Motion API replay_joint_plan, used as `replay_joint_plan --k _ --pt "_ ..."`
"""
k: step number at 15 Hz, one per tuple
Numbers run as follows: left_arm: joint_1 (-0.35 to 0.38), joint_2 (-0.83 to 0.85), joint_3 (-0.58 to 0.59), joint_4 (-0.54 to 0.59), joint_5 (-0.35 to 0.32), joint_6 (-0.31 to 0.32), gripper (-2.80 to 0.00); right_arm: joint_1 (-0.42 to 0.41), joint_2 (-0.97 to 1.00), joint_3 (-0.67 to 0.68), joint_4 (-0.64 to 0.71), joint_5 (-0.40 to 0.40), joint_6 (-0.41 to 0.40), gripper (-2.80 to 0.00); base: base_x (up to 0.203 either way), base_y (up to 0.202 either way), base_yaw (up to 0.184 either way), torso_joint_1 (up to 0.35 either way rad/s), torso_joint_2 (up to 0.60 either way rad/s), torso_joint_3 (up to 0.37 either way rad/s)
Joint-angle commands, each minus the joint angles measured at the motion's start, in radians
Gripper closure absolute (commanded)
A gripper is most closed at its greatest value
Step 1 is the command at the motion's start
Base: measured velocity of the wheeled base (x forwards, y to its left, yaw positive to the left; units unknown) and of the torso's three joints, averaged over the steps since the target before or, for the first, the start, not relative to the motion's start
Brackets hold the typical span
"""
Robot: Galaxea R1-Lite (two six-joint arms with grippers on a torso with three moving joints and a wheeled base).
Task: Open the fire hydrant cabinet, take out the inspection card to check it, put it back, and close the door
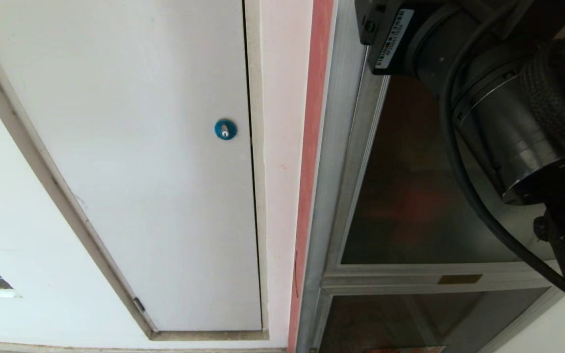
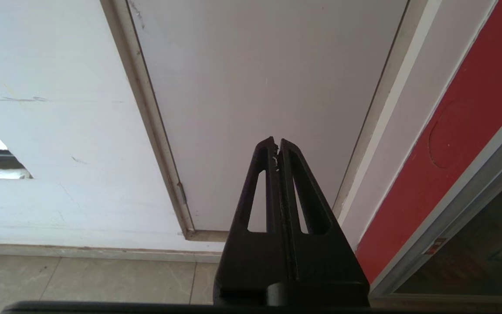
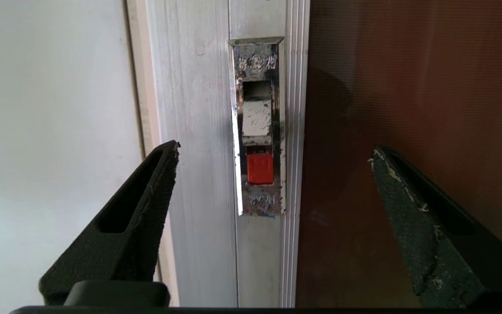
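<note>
We see the door (image 3: 408,109) sitting flush in its frame, blocking any reach inside. Our right gripper (image 3: 273,152) has its fingers (image 3: 146,209) spread wide, with free air around the latch (image 3: 258,126) between them.

door (image 1: 410,196): upper part hidden behind the right arm (image 1: 508,98); top and right edge cut off.
cabinet interior: only a dim red glow through the tinted glass.
latch (image 3: 257,126) lettering: too small to read.
lower glass panel (image 1: 410,318): cut off at the bottom edge.
right end effector (image 3: 273,150): out of the head view.
</note>
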Motion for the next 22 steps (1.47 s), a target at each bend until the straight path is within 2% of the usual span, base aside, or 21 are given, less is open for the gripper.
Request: replay_joint_plan --k 1,10,11,22 --pt "-0.001 0.000 0.000 0.000 0.000 0.000 0.00 -0.012 0.015 -0.022 -0.003 0.001 -0.003 -2.80 0.000 0.000 0.000 0.000 0.00 0.000" --pt "-0.001 0.000 0.000 0.000 0.000 0.000 0.00 -0.040 0.046 -0.078 0.028 0.012 -0.005 -2.80 0.000 0.000 0.000 0.000 0.00 0.000" --pt "-0.001 0.000 0.000 0.000 0.000 0.000 0.00 -0.045 0.046 -0.078 0.028 0.012 -0.005 0.00 0.000 0.000 0.000 0.000 0.00 0.000" --pt "0.000 0.000 0.000 0.000 0.000 0.000 0.00 -0.057 0.046 -0.089 0.031 0.014 -0.005 0.00 0.000 0.000 0.000 0.000 0.00 0.000"
